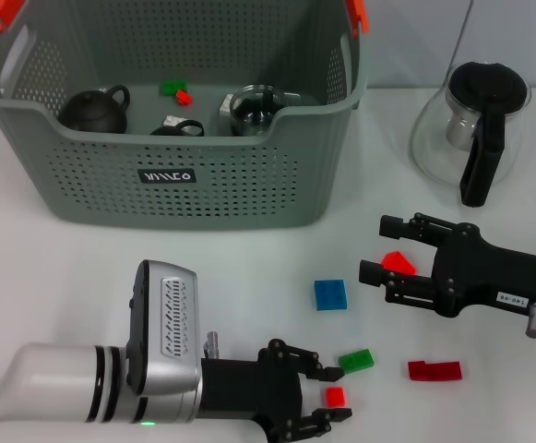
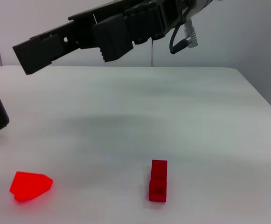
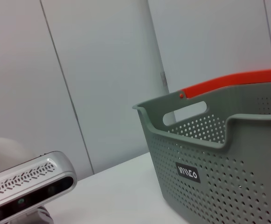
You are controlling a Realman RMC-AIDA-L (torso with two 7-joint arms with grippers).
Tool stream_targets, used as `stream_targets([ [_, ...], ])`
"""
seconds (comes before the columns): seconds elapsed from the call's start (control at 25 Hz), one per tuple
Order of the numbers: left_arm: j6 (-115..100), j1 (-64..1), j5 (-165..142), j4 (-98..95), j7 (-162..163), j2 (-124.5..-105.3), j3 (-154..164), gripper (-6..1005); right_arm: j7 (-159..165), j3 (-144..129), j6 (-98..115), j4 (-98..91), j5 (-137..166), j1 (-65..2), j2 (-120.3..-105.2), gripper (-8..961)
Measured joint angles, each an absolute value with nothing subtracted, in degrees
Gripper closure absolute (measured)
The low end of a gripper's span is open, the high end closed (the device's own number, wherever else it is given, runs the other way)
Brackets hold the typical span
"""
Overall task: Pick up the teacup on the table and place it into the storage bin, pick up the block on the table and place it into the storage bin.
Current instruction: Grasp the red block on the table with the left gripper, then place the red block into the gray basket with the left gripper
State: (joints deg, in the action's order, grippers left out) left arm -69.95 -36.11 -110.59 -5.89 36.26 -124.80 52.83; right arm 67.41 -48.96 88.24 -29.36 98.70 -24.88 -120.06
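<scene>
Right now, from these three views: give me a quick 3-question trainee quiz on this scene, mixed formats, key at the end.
1. True or false: the small red block sits between the fingers of the left tool.
2. Which block lies closest to the right tool? A) blue block B) green block C) red wedge block
3. Fill in: the dark teapot sits inside the ____.

Key
1. True; the fingers are open around it, not closed on it.
2. C
3. storage bin
</scene>
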Motion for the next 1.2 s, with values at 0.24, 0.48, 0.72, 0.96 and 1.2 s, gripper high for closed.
stream_targets([
  [0.24,-69.8,-36.1,-110.6,-5.9,36.3,-124.80,52.8,592,67.4,-49.0,88.2,-29.4,98.7,-24.9,-120.06,148],
  [0.48,-68.5,-36.3,-110.6,-5.8,36.5,-124.80,52.8,637,67.4,-49.0,88.2,-29.3,98.7,-24.9,-120.06,150],
  [0.72,-68.9,-36.6,-110.7,-5.8,37.2,-124.80,52.8,757,67.4,-49.0,88.2,-29.4,98.5,-24.9,-119.97,151],
  [0.96,-75.3,-35.1,-110.7,-10.1,42.8,-124.25,52.8,805,67.4,-49.0,88.2,-29.4,98.4,-25.0,-119.97,152],
  [1.2,-89.9,-29.1,-110.7,-26.4,54.8,-124.01,48.6,808,67.4,-49.0,88.2,-29.4,98.4,-25.0,-119.97,153],
])
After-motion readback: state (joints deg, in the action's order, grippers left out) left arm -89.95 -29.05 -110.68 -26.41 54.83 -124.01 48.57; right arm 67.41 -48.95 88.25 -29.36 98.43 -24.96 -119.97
